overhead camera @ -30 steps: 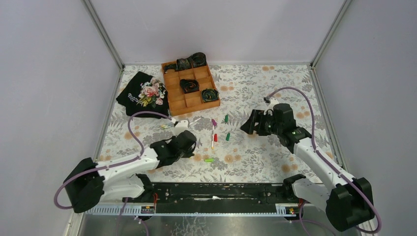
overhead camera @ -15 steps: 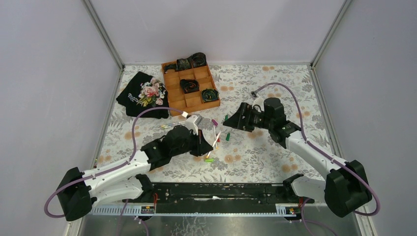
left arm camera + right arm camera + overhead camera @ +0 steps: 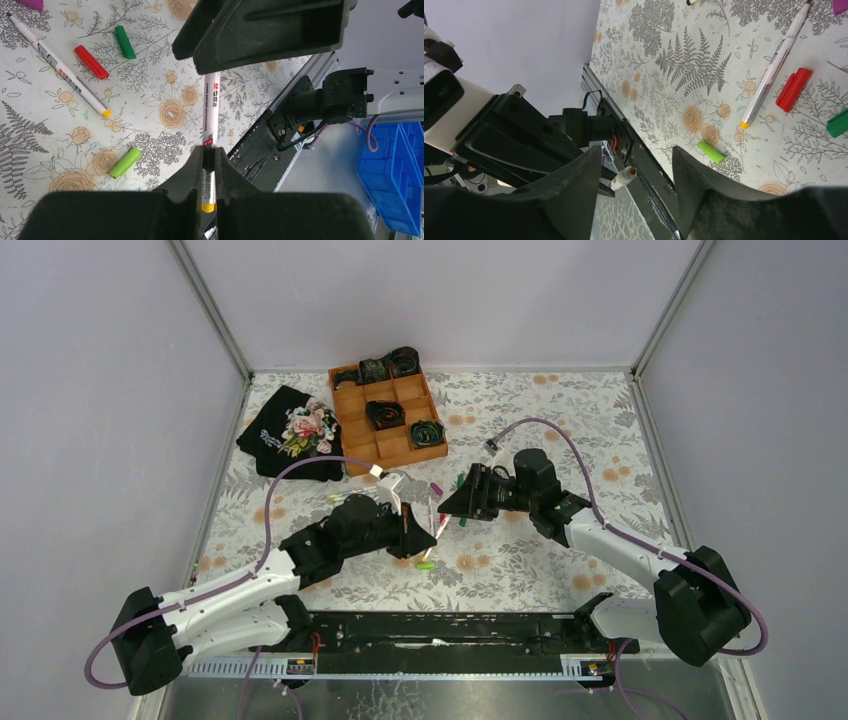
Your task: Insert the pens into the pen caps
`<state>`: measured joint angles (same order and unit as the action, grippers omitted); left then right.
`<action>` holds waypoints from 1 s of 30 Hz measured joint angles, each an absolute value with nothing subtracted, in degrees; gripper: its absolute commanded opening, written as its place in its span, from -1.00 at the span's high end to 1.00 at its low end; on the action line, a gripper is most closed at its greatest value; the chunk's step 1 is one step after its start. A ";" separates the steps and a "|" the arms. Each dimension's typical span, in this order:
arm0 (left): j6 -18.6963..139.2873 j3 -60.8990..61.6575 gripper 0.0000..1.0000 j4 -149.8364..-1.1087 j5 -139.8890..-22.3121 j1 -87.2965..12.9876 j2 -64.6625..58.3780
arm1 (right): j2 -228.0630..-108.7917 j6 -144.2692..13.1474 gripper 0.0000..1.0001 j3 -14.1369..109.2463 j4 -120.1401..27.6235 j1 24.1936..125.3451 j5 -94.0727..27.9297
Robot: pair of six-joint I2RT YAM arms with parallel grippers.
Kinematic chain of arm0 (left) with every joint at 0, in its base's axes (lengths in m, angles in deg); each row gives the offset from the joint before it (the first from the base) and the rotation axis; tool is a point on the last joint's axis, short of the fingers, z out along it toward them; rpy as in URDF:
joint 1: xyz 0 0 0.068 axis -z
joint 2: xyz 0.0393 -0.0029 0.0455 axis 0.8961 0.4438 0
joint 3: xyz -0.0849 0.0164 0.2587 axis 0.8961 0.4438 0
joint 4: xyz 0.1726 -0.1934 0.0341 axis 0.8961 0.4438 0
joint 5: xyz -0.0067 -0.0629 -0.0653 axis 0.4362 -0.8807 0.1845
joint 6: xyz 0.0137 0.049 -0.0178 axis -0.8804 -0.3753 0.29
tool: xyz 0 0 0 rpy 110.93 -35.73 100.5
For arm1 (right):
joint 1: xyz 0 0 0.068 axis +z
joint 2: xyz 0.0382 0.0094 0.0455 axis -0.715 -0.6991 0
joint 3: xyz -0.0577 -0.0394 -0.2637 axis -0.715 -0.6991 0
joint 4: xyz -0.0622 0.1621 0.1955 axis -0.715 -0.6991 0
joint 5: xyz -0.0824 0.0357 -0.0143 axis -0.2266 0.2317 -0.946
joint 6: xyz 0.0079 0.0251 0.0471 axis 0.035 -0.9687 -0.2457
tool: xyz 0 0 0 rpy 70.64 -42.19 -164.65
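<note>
Over the middle of the table (image 3: 540, 425) the two arms have met within the last second. The left arm (image 3: 300, 560), which sat lower and nearer its base, has swung forward and lifted a pen (image 3: 212, 110). The right arm (image 3: 600, 535), then well apart on the far right, has reached across to it.

The left jaws are clamped tight on the white barrel near its yellow-banded end, and the rest of the pen points toward the right arm. The right jaws stand apart with the pen's pale free end between them, not visibly touched, and no cap shows in them.

This looks like a handover or a fresh grip, not a capping, and nothing appears to be capped yet. The red cap (image 3: 91, 62), dark green cap (image 3: 125, 42), lime green cap (image 3: 125, 162) and magenta cap (image 3: 30, 4) all lie loose below. A second pen (image 3: 60, 67) lies just beside the red one.

The table wears a pale cover printed with ferns and orange flowers. At its far side sit a wooden tray (image 3: 352, 418) of black coiled items (image 3: 385, 413) and, to the left, a dark cloth (image 3: 292, 432) with a rose print. Plain lilac walls (image 3: 440, 300) close in three sides, and blue bins (image 3: 390, 180) show beyond the near edge.
</note>
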<state>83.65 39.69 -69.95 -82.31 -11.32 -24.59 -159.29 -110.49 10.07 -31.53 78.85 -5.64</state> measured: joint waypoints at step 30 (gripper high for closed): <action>82.85 39.45 1.00 -72.96 -87.47 -10.99 -19.59 | -156.40 -116.94 0.85 4.63 -20.36 80.73 -4.31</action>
<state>82.85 39.45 -72.96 -87.47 -10.99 -19.59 -156.40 -116.94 4.63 -20.36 80.73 -4.31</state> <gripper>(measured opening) 0.059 0.059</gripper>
